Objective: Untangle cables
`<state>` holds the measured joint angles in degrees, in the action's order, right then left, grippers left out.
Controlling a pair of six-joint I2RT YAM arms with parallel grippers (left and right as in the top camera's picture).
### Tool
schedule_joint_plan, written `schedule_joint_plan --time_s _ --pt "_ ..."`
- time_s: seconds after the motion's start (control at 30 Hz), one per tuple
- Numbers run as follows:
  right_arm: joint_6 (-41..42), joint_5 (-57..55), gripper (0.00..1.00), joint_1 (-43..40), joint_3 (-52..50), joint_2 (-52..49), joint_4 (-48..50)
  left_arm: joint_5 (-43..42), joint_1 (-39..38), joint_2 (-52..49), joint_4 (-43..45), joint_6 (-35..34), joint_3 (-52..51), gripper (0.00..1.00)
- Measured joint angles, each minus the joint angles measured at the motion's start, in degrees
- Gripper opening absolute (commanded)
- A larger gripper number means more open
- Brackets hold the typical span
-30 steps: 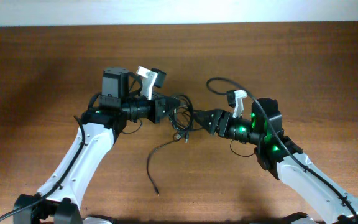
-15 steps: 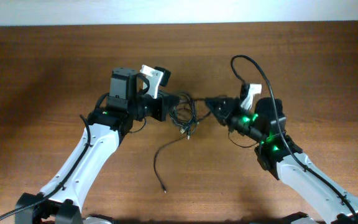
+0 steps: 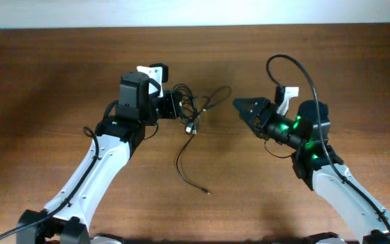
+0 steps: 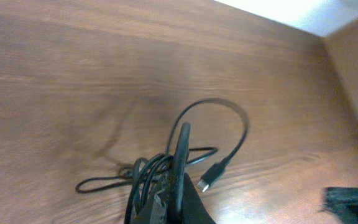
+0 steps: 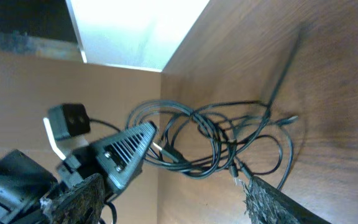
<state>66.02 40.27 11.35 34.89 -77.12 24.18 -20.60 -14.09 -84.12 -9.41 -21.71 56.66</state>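
- Nearest the arm bases, a loose strand (image 3: 181,157) trails out of the cables across the wooden table (image 3: 46,74) and ends in a small plug (image 3: 208,192), lying between the two arms.
- Further up, the left gripper (image 3: 173,106) is clamped on the cables (image 3: 193,112). The wrist view shows the bundle (image 4: 151,171) pinched at the fingers (image 4: 178,168), with a few cords running together through the grip.
- The knotted clump sits right at the left gripper's tip, on its inner side and facing the other arm. One loop (image 4: 232,115) arcs out past the fingers and curls back to a free plug end (image 4: 207,182), and a faint shadow lies apart from it on the table.
- The right gripper (image 3: 240,106) stands spread wide and holds nothing. Its two fingers (image 5: 73,196) frame the tangle (image 5: 216,140) from either side of its wrist view, with a gap all round.
- It points at the clump from near by, not touching, while the cables lie between the two grippers, hard against the left one.
- Farthest off, a loop of cord sticks out toward the table's back edge.
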Motion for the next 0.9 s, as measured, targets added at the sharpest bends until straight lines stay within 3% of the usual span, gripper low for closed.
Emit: schedule_joint_plan --time_s 0.07,0.17,0.37,0.4,0.43,0.47,0.63,0.7,0.77,0.87,0.9 --pt "2.19 -0.55 0.60 3.96 0.00 0.00 -0.11 -6.86 0.00 0.00 2.21 2.58 0.00 0.00" --pt "8.02 -7.19 0.52 11.02 -0.02 0.00 -0.17 -10.60 -2.21 0.00 2.86 6.01 0.00 0.00" --pt "15.61 -19.96 0.44 12.00 -0.02 -1.05 -0.20 -11.61 -5.75 0.00 5.84 8.90 0.00 0.00" --pt "15.87 -20.98 0.35 12.00 0.00 -1.81 -0.11 -11.63 -5.79 0.00 5.84 8.90 0.00 0.00" --pt "16.17 -21.88 0.16 12.00 0.00 -3.23 -0.17 -11.80 -5.79 0.00 5.84 8.90 0.00 0.00" --pt "16.41 -22.29 0.04 12.00 0.00 -4.00 -0.15 -12.20 -5.79 0.00 5.84 8.92 0.00 0.00" --pt "10.80 -18.78 0.04 12.00 -0.13 -5.35 2.40 -11.13 -5.79 0.00 3.65 8.94 0.09 0.00" --pt "1.16 -8.50 0.04 10.88 -0.28 -5.57 9.55 -0.81 -5.88 0.00 -1.88 9.11 0.20 0.00" --pt "-2.34 -0.83 0.04 5.88 -0.26 -5.66 14.27 8.09 -5.88 0.02 -5.77 9.11 0.24 0.00" --pt "-2.38 12.04 0.04 -5.14 -0.33 -6.08 30.60 13.35 -6.03 0.00 -7.13 8.68 0.22 0.00" --pt "-1.09 15.80 0.04 -8.20 -0.28 -6.08 31.74 14.78 -6.10 0.00 -7.17 7.41 0.22 0.00"
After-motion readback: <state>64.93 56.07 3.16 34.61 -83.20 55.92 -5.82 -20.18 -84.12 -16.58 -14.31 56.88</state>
